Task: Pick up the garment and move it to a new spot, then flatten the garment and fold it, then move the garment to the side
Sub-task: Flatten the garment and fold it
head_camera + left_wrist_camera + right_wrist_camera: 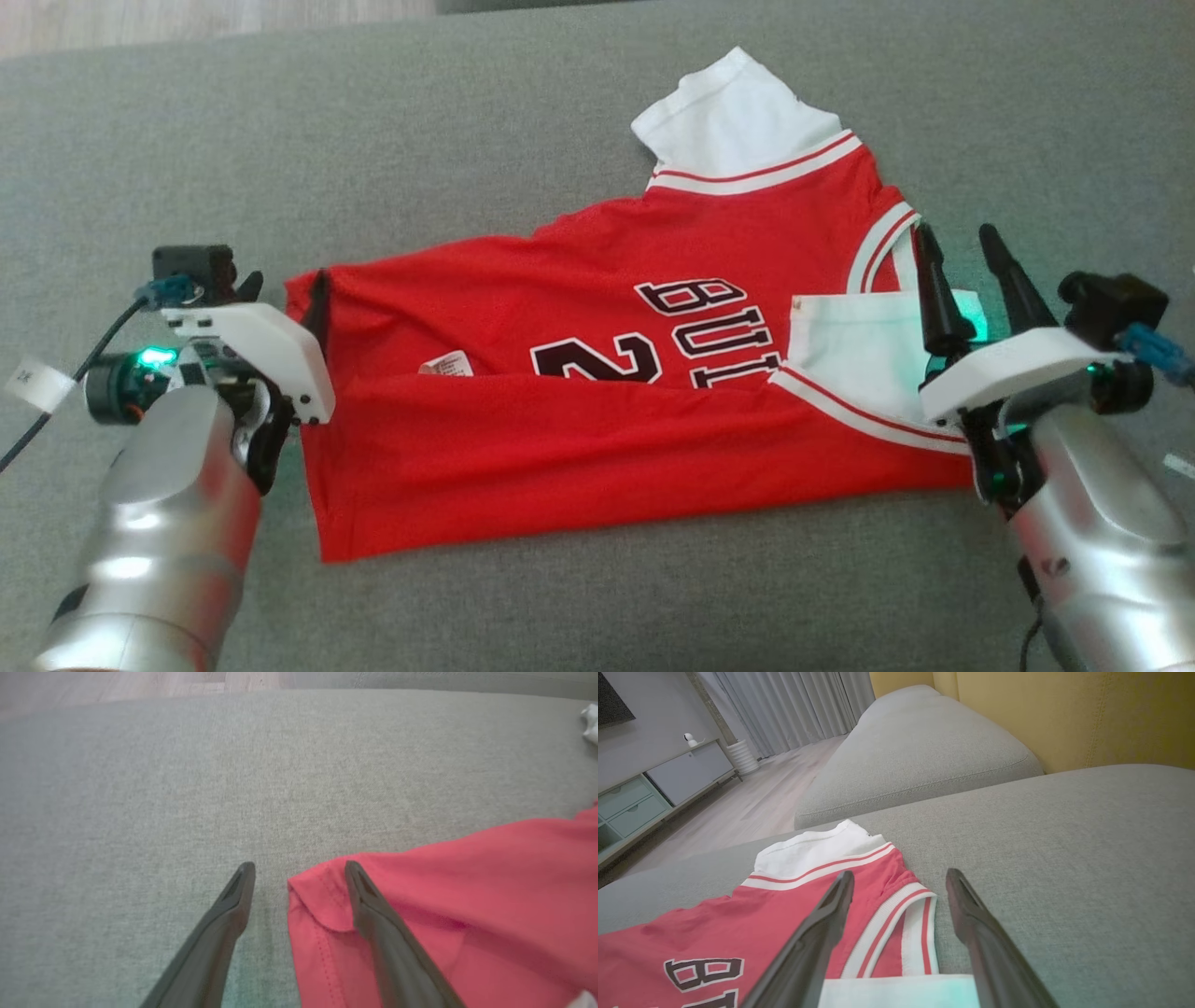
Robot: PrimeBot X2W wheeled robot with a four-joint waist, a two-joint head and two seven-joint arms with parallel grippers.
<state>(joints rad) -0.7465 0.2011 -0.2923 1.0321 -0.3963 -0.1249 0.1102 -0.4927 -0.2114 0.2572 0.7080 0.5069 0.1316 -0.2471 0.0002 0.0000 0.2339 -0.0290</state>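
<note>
Silver forearms rise from the near edge of the head view, the left forearm [168,523] at the garment's hem end and the right forearm [1102,551] at its shoulder end. Between them the garment [579,439], a red jersey with white striped trim and black lettering [709,327], lies spread on a grey sofa cushion [373,140]. Its near long side is folded up over the front, hiding the lower part of the number and letters. One white sleeve [859,355] is folded onto the front at the shoulder end; the other white sleeve [728,112] sticks out from the garment's far side. A small label [446,364] peeks out at the fold line.

At the hem end, the left gripper [285,291] has its fingers spread wide and holds nothing. Seen from the left wrist, the left gripper [299,868] has one finger over the garment's [467,882] turned-over hem corner and the other over bare cushion [187,765]; whether either touches cannot be told.

The right gripper [957,238] is likewise wide apart and empty. From its wrist, the right gripper [900,875] has one finger over the garment by its striped neckline and the other over bare cushion [1064,835] just beside it.

Beyond the garment there are a second grey cushion [924,756], a yellow backrest [1064,714] and a wooden floor [752,802].
</note>
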